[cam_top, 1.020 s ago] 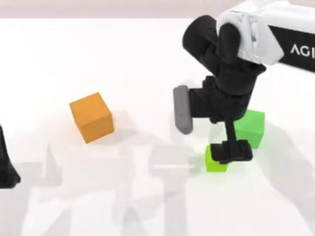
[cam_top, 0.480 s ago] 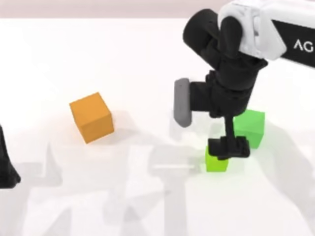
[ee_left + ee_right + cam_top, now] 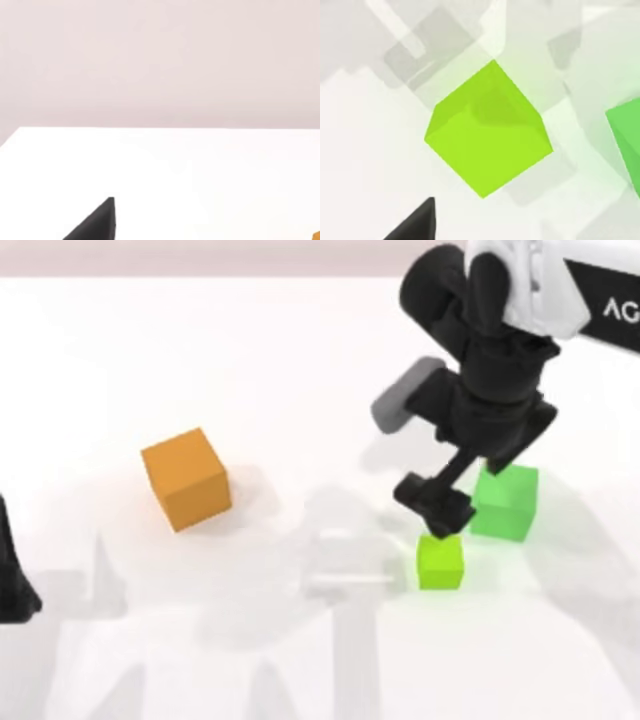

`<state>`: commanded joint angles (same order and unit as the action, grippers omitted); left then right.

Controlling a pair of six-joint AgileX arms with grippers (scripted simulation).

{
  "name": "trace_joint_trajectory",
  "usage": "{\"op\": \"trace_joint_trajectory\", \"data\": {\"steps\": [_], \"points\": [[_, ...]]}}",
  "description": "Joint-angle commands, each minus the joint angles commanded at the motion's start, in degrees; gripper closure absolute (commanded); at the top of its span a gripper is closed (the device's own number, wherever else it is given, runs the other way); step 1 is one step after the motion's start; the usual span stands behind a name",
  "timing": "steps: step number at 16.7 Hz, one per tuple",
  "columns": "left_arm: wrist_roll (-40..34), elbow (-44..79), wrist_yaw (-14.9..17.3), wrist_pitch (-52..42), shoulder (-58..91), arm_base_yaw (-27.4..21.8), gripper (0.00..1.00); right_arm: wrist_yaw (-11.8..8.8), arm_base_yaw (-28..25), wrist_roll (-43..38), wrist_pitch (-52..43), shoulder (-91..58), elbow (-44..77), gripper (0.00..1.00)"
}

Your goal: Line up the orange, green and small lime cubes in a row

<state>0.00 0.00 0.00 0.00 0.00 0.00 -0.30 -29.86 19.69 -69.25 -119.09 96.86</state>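
Right fingers (image 3: 435, 508) empty above small lime cube (image 3: 440, 561)

White table (image 3: 250, 360) under pale pink backdrop (image 3: 160, 60)

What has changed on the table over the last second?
The right gripper has come up off the lime cube and swung toward the table's far side, leaving the cube lying free beside the green cube. Neither of those cubes has moved, nor has the orange cube. The left arm stays parked at the table's left edge.
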Motion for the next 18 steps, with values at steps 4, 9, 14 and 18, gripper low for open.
{"op": "trace_joint_trajectory", "data": {"steps": [4,9,14,18], "points": [[0.0,0.0,0.0,0.0,0.0,0.0,0.0,0.0,3.0,-23.0,-0.7,-1.7,0.9,0.0],[0.0,0.0,0.0,0.0,0.0,0.0,0.0,0.2,6.4,-46.1,-0.4,-2.1,2.0,0.0],[0.0,0.0,0.0,0.0,0.0,0.0,0.0,0.4,8.1,-54.5,0.4,-1.4,2.5,0.0],[0.0,0.0,0.0,0.0,0.0,0.0,0.0,0.4,7.8,-54.4,0.4,-1.6,2.3,0.0]]}}
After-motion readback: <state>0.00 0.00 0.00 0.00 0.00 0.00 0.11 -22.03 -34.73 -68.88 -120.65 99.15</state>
